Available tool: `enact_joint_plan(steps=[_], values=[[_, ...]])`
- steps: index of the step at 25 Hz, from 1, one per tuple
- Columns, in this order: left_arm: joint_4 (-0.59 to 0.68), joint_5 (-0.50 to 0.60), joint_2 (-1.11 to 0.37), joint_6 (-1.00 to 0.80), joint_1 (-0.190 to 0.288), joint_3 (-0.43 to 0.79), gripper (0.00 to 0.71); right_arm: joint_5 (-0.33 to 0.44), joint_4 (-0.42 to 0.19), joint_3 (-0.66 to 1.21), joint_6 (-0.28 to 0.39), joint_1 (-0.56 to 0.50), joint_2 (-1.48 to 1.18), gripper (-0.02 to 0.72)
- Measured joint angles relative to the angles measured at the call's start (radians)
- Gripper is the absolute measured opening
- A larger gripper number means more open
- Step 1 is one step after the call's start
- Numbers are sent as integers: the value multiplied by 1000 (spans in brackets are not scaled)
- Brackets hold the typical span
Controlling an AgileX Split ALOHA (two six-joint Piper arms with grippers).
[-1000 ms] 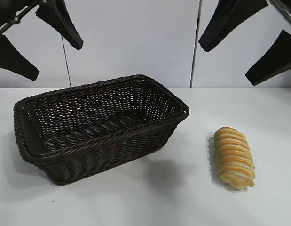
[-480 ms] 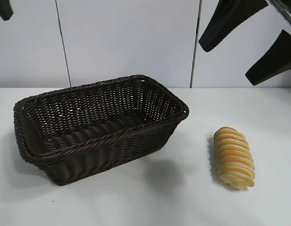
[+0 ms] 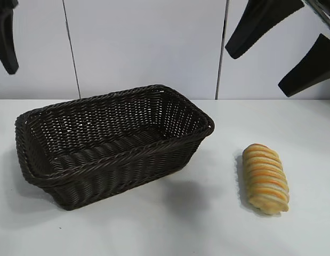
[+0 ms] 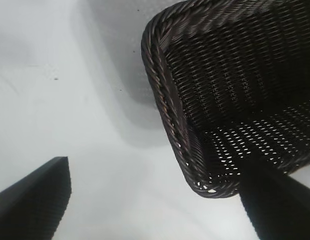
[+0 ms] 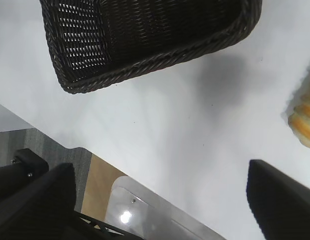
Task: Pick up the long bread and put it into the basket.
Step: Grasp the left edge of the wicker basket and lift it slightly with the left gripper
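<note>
Plainly lying on the white bench, the long bread, well apart from the basket and off its right end, striped ridges running crosswise, nothing touching it. Showing only as an orange and cream edge at the border of the right wrist view.

Sitting left of the loaf, the basket, dark brown wicker with a braided rim, turned at a slant on the bench, holding nothing that can be seen. Filling much of the left wrist view, one rounded corner nearest the camera.

Hanging high above the loaf and slightly to its right, the right end effector, fingers spread wide with white wall showing between them, gripping nothing. In its own wrist view, both dark fingers framing bare bench, with the basket farther off.

Hovering above the bench beyond the basket's left end, far from the loaf, the left end effector, jaws standing wide apart and carrying nothing; only one dark finger showing at the exterior view's upper left corner.
</note>
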Motion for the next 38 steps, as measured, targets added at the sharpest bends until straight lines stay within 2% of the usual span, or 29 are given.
enact_joint_plan(steps=[15,23,29,38], values=[[0,-30,165,4,0,22,654,0,1,0,0,0,0,639],[-82,-156,207,14,0,28,654,0,1,0,0,0,0,639],[-108,-184,207,5,18,32,654,0,1,0,0,0,0,639],[-158,-289,231,1,29,139,654,-11,1,0,0,0,0,639]])
